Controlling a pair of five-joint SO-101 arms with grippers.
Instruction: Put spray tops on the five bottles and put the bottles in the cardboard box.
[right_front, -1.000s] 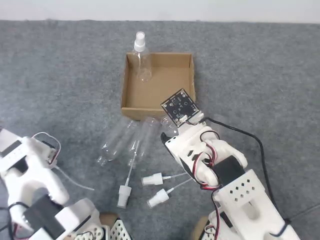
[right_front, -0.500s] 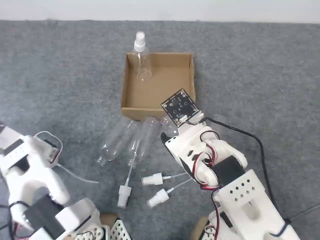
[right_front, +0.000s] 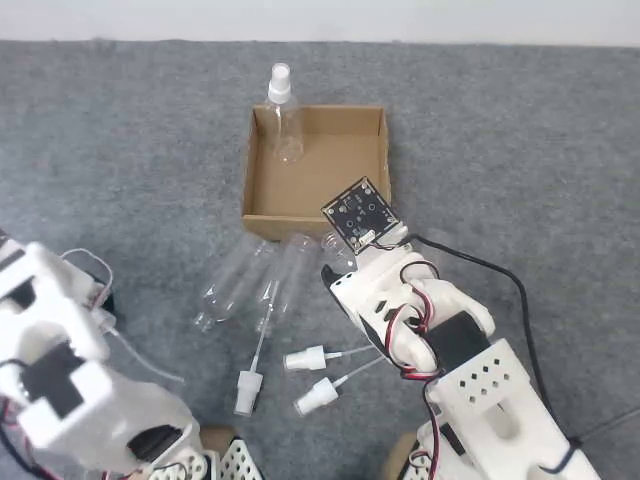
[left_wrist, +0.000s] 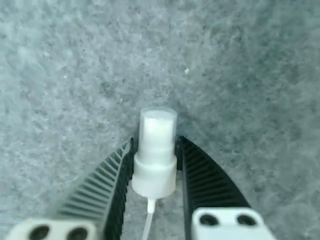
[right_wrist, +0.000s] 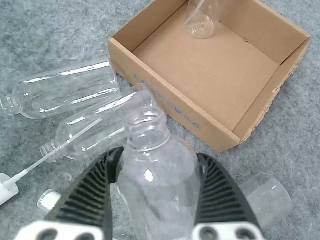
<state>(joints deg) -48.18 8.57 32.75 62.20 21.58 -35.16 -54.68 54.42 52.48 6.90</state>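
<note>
My left gripper (left_wrist: 154, 143) is shut on a white spray top (left_wrist: 156, 165), its thin dip tube (right_front: 140, 355) trailing over the grey carpet; the left arm (right_front: 60, 370) stands at the lower left. My right gripper (right_wrist: 159, 156) is shut on a clear open-necked bottle (right_wrist: 155, 185), held just in front of the cardboard box (right_wrist: 165, 102). One bottle with a spray top (right_front: 283, 115) leans in the box's far corner. Two bare bottles (right_front: 235, 280) (right_front: 290, 268) lie in front of the box (right_front: 258, 222). Loose spray tops (right_front: 305, 357) (right_front: 318, 397) (right_front: 248, 385) lie near them.
Another clear bottle (right_wrist: 262, 192) lies beside the right gripper, close to the box's corner. The right arm (right_front: 400, 300) and its cable (right_front: 510, 280) cover the carpet right of the loose tops. Open carpet lies left and right of the box.
The left arm has turned a little at the lower left, carrying the spray top and its tube along. The right arm and the bottles have not moved.
</note>
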